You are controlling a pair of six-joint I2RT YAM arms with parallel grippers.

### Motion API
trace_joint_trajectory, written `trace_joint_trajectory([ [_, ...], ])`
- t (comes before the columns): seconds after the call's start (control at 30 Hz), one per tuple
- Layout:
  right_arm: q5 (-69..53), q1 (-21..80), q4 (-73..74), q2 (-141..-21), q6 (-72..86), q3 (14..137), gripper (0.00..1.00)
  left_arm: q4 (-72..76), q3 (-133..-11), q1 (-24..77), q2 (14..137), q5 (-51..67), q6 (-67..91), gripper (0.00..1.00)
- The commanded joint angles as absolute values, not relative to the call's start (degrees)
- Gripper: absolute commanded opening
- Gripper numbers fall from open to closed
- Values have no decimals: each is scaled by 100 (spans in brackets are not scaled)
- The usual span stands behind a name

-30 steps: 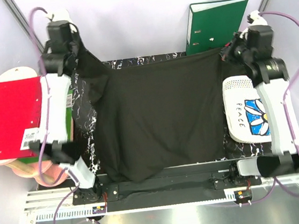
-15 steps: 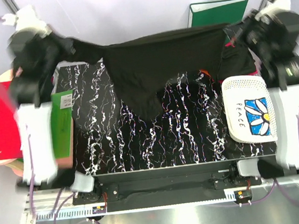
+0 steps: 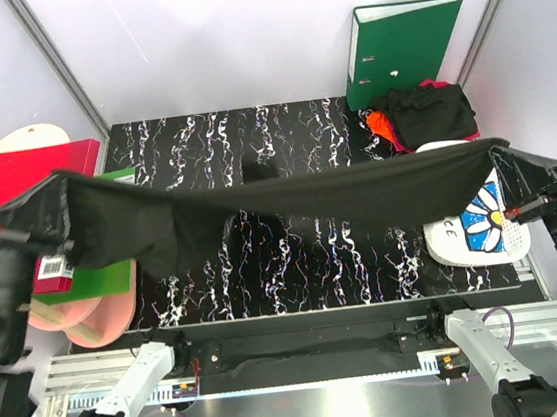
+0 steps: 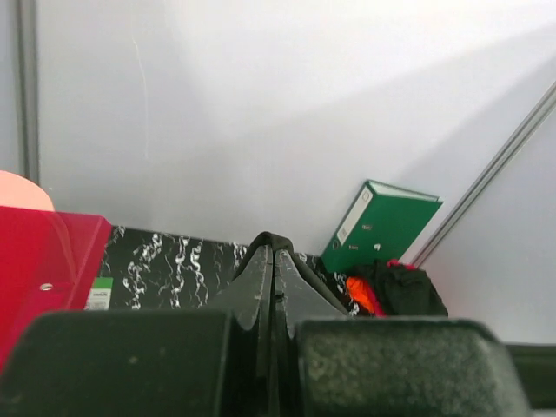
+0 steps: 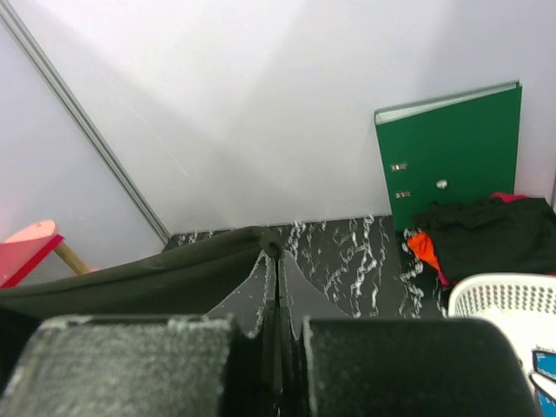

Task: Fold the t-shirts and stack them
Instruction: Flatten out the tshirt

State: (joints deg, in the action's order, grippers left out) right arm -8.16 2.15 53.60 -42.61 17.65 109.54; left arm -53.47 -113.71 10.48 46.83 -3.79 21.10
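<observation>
Two grippers: the left gripper (image 4: pixel 274 254) and the right gripper (image 5: pixel 276 257) each have their fingers pressed together on a pinch of black cloth; one holds each end of the same garment
Task's thing: the black t-shirt (image 3: pixel 288 202) hangs in the air as a taut band across the marbled table (image 3: pixel 279 128), with its left part sagging in a wider fold
Change: a second ago this shirt lies spread flat over the table with both arms at its far edge; half a second ago that edge is up and the body dangles; now both arms are spread out to the left and right sides and the cloth is off the surface
Meaning: no fold is made yet, I judge (this looks like a shake-out or a re-lay); the shirt has to come down flat again before folding can start
Other shirts: a dark pile (image 3: pixel 433 110) with an orange-red piece (image 3: pixel 377 123) sits at the far right corner, just beside the green ring binder (image 3: pixel 401 49)
Writing: "PEACE" (image 3: pixel 448 217) beside a blue-and-white daisy print, at the white basket (image 3: pixel 453 153)
Unreadable: the barcode label (image 3: pixel 56 266) near the red folder (image 3: pixel 13 173) is too small to read
</observation>
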Motion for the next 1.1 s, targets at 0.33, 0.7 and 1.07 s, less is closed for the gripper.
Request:
trace_joint_trajectory([
  [0.33, -132, 228, 4589, -4894, 1731, 9265, 0, -5432, -12076, 1072, 6956, -432, 1626, 0],
  [0.7, -518, 237, 2419, -8179, 1828, 8226, 0, -4773, -12190, 493, 10692, 676, 1775, 0],
  [1.07, -967, 343, 3206, -13388, 1802, 12871, 0, -4791, -14511, -263, 13746, 1292, 2487, 0],
])
